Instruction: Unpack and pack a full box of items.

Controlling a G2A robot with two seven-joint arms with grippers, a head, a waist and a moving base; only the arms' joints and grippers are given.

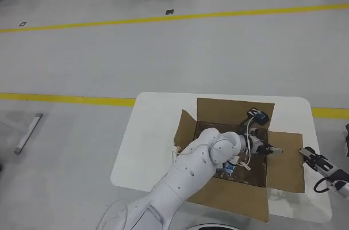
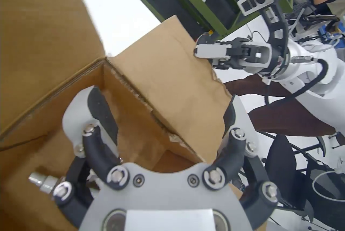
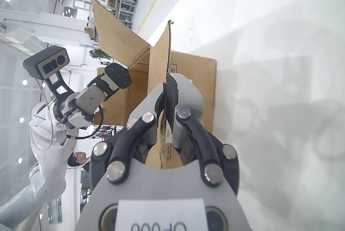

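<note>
The left arm covers much of the inside of the box, so its contents are hard to make out. A few small blue-and-white items peek out beside the arm. The left tool hangs wide open above the box, over a wall. The right tool pinches the edge of the side flap. The box stands open on the white worktop.

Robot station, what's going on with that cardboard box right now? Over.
Left gripper open, at the box mouth. Right gripper shut on side flap. Left arm covers much of the opening.
</note>
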